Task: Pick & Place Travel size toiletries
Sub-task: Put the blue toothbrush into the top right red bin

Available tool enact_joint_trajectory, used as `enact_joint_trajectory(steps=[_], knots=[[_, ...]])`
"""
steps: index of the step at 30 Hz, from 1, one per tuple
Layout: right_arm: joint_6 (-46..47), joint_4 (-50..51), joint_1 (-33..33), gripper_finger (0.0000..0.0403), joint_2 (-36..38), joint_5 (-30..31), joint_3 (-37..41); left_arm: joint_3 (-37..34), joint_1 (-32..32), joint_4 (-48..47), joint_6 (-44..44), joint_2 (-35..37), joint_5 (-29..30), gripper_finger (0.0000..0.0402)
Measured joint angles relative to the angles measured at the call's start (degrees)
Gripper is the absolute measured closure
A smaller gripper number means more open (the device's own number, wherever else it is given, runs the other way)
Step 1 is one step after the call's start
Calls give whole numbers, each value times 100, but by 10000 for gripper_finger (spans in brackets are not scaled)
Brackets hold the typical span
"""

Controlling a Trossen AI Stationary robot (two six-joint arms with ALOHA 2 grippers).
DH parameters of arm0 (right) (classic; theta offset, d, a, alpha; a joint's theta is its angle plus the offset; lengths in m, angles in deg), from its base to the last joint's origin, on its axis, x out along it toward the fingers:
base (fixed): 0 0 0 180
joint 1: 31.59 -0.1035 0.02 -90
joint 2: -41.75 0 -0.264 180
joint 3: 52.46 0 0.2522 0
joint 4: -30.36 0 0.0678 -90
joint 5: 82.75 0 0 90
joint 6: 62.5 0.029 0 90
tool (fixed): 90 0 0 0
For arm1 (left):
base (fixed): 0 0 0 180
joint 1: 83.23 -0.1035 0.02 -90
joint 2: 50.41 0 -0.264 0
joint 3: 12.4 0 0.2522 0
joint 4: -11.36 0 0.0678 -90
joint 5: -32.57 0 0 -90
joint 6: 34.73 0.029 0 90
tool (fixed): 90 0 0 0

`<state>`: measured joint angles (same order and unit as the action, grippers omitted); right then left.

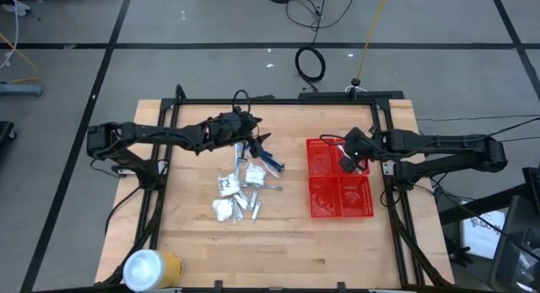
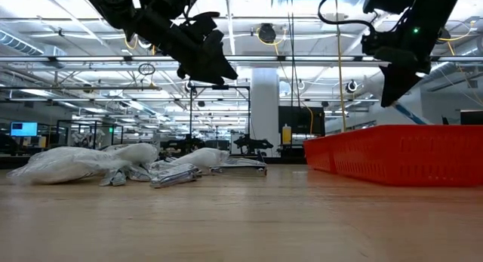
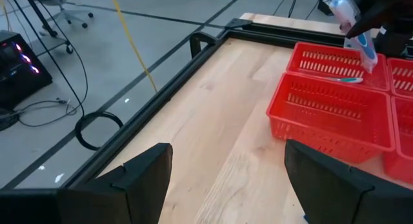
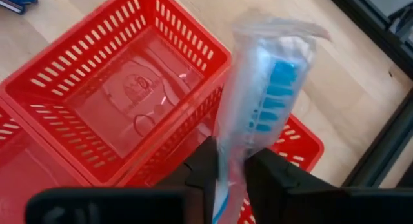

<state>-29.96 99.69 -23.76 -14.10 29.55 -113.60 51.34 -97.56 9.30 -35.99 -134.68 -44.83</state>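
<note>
Currently on the place step: my right claw (image 4: 231, 164) is over the red basket (image 1: 340, 190), holding a wrapped blue toothbrush (image 4: 261, 98) pinched between its two fingers, jaws narrow around the lower handle. In the high view the right claw (image 1: 352, 158) sits above the far-right part of the basket, near the wall between the two far compartments; I can't tell which of the two it's centred over. The toothbrush's long axis runs across the claw's fingers, brush head in its clear wrap sticking out on one side, handle end on the other. From the low view the right claw (image 2: 396, 84) hangs well above the basket rim (image 2: 400, 134), so the item isn't in yet. One blue-handled item (image 3: 341, 79) already lies in a far compartment. Next move, as I judge it: line up squarely over one compartment, drop lower so the wrap clears the divider, then open the jaws. Risk: the crinkly wrap could cling to a finger. My left claw (image 1: 251, 139) waits wide open, empty, above the far edge of the toiletry pile (image 1: 240, 192) on the desk (image 1: 278, 251), left of the basket.
</note>
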Motion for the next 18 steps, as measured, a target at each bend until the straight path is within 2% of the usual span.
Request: enact_joint_trajectory(steps=[10,18], knots=[[131,88,0,263,0,-1,4,-1,1,2,70,0,0,108],[125,227,0,227,0,-10,4,-1,1,-146,50,0,-2,108]])
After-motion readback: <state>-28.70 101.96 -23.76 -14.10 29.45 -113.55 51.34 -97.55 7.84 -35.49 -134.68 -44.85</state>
